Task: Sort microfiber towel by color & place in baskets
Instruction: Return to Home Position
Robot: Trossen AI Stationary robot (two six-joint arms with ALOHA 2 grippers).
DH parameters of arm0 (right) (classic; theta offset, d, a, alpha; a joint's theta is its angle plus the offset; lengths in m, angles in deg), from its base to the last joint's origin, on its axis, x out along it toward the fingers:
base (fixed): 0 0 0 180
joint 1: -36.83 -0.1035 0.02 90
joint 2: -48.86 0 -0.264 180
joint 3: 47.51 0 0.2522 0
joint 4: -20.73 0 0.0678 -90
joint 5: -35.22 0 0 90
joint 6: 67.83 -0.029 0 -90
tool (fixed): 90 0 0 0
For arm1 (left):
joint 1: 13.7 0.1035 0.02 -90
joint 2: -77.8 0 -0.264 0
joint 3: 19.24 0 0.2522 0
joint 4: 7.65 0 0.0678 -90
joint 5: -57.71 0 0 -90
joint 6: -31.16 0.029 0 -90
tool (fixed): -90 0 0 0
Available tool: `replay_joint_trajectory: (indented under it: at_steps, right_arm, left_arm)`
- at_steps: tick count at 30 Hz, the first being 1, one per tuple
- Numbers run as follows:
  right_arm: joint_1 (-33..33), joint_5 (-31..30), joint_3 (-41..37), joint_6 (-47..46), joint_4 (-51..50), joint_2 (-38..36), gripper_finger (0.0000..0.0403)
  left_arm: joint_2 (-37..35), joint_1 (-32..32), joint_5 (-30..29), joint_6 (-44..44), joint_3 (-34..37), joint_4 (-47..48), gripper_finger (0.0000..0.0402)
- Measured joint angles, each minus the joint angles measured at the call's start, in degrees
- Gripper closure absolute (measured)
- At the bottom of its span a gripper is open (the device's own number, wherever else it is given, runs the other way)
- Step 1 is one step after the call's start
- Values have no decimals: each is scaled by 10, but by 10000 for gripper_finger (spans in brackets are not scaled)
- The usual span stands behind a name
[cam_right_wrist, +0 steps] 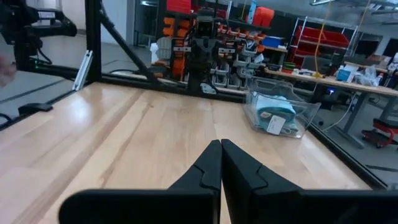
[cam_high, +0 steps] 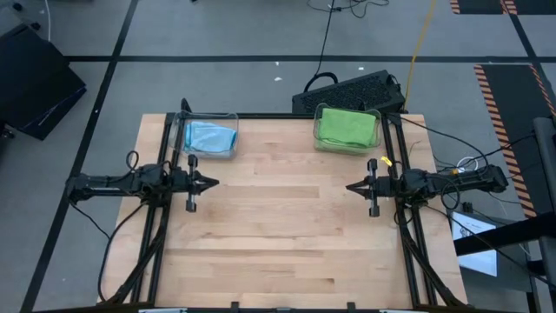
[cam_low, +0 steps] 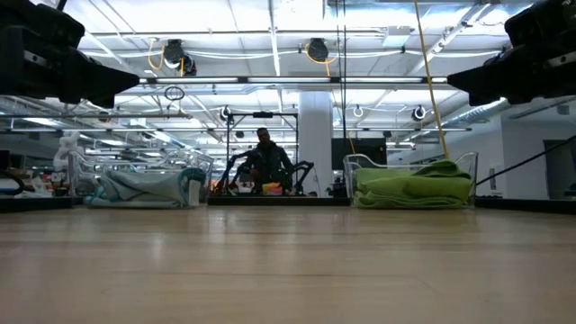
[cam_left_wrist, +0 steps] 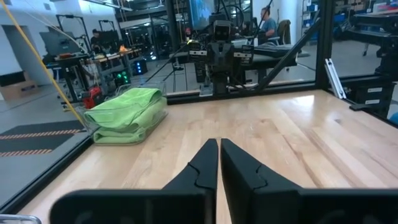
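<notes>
- A pale wood table (cam_high: 278,243) in a bright workshop; a person (cam_low: 264,155) sits far beyond it.
- Your left gripper (cam_high: 213,183) hangs at the table's 9 o'clock, fingers pressed together — nothing held.
- Your right gripper (cam_high: 350,187) faces it from 3 o'clock, likewise closed and empty.
- Blue towels (cam_high: 211,137) lie in the left clear basket (cam_high: 213,116) at 11 o'clock — green towels (cam_high: 346,124) in the right clear basket (cam_high: 315,130) at 1 o'clock.

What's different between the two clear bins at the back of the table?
The left bin holds light blue towels; the right bin holds green towels. The green pile in the right bin reaches about to its rim; the blue pile in the left bin lies lower. Both are clear plastic bins holding one colour each.
</notes>
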Motion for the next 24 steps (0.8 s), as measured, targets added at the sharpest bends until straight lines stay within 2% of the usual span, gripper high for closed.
replay_joint_trajectory:
  at_steps: [4, 10, 13, 24]
  right_arm:
    - [0, -1, 0, 2, 23, -12, 403]
    - [0, 15, 0, 48, 22, -78, 403]
    - [0, 46, -2, 56, 12, -77, 403]
    - [3, 51, -2, 49, -47, -76, 403]
  left_arm:
    - [0, 0, -1, 0, 0, -1, 371]
    - [0, 0, -1, 0, 0, -2, 371]
    - [0, 0, -1, 0, 0, -3, 371]
    - [0, 0, -1, 0, 0, -3, 371]
